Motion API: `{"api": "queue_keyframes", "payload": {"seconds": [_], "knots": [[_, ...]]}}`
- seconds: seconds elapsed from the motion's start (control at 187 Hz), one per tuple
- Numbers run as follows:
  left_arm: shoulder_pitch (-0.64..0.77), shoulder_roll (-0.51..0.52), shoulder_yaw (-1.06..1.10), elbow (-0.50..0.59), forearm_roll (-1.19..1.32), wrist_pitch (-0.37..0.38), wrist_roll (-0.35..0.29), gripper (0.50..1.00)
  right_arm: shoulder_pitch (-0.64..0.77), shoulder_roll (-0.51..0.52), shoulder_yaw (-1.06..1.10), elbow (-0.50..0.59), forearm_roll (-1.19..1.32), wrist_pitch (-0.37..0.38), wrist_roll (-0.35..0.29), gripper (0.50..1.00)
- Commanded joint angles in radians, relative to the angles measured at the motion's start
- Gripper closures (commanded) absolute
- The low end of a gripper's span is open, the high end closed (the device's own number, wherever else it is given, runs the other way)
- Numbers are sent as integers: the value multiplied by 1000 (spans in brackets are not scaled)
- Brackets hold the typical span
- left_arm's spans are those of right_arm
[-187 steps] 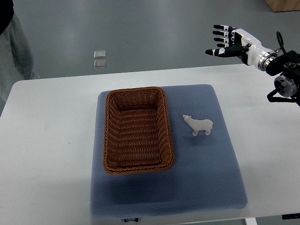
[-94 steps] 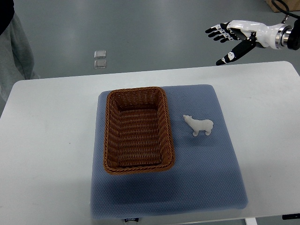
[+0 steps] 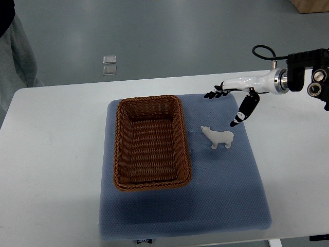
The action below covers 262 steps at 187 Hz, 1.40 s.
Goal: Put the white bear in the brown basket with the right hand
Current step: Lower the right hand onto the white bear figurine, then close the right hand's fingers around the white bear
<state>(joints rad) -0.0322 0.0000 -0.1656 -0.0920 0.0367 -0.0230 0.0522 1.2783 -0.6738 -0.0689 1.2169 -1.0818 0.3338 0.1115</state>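
Observation:
A small white bear (image 3: 218, 137) lies on its side on the blue mat (image 3: 226, 185), just right of the brown wicker basket (image 3: 121, 149), which holds nothing. My right hand (image 3: 226, 105) reaches in from the right edge and hovers just above and behind the bear. Its fingers (image 3: 212, 94) are spread toward the left and the thumb (image 3: 240, 115) points down near the bear's back; it holds nothing. The left arm does not show.
The white table (image 3: 51, 154) carries the mat and basket. A person's grey clothing (image 3: 15, 51) shows at the far left edge. Two small square plates (image 3: 109, 65) lie on the floor beyond the table.
My right hand has come down and to the left, from high off the table's far right corner to just over the bear. The bear and basket have not moved.

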Motion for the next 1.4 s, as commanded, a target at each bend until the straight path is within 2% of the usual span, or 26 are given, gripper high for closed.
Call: {"api": "queue_keyframes", "payload": {"seconds": [0.0,0.133,0.459,0.795,0.891,1.003,1.393], "knots": [[0,0,0,0,0,0,0,500,-5,17,0,7,-53,-9,-23,579],[0,0,0,0,0,0,0,500,-5,22,-2,29,-58,-1,-29,579],[0,0,0,0,0,0,0,500,-60,62,-14,49,-84,-36,-99,583],[0,0,0,0,0,0,0,500,-103,73,-11,44,-75,-70,-113,591],[0,0,0,0,0,0,0,500,-112,74,-11,42,-75,-78,-113,603],[0,0,0,0,0,0,0,500,-112,73,-12,42,-75,-82,-113,670],[0,0,0,0,0,0,0,500,-114,74,-11,42,-75,-85,-110,703]]}}
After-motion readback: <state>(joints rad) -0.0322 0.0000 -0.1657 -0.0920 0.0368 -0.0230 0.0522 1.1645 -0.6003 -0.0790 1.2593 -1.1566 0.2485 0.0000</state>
